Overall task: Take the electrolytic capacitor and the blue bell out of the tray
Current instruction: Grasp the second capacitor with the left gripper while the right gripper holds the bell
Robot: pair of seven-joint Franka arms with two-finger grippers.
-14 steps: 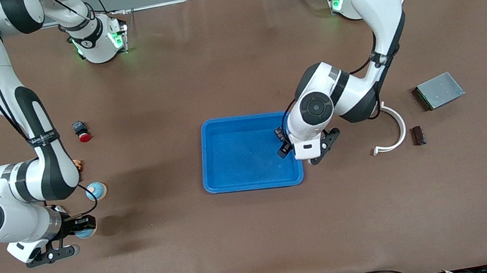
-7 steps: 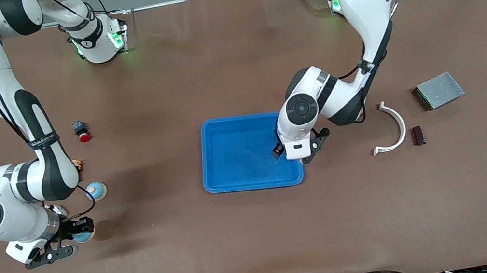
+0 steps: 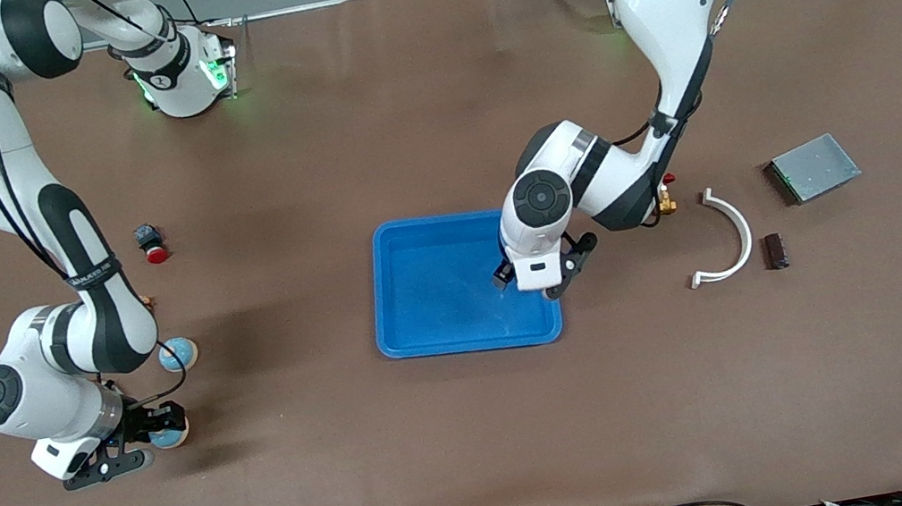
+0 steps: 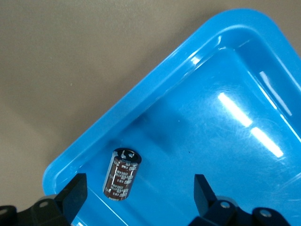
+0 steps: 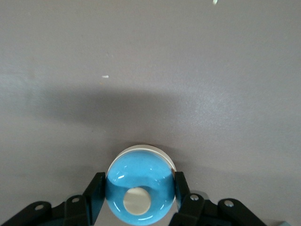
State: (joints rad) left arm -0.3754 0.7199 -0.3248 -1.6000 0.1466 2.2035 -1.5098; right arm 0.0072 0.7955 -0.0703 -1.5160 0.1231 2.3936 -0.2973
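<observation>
The brown worktop [image 3: 479, 429] carries a blue tray [image 3: 429, 342]. Since a second ago the left tool [image 3: 534, 276] has moved inward over the tray's corner, fingers spread; the capacitor [image 4: 122, 174] lies on the tray floor between them, not yet grasped. The right tool [image 3: 143, 436] has shifted slightly toward the tray, pinching a blue bell [image 5: 140, 190] above the worktop.

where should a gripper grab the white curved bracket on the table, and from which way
Probably at mid-arc of the white curved bracket, coming straight down, one finger inside the curve and one outside. It lies flat with bare table all round, and the band is thin; the flared ends look less even to pinch.
</observation>
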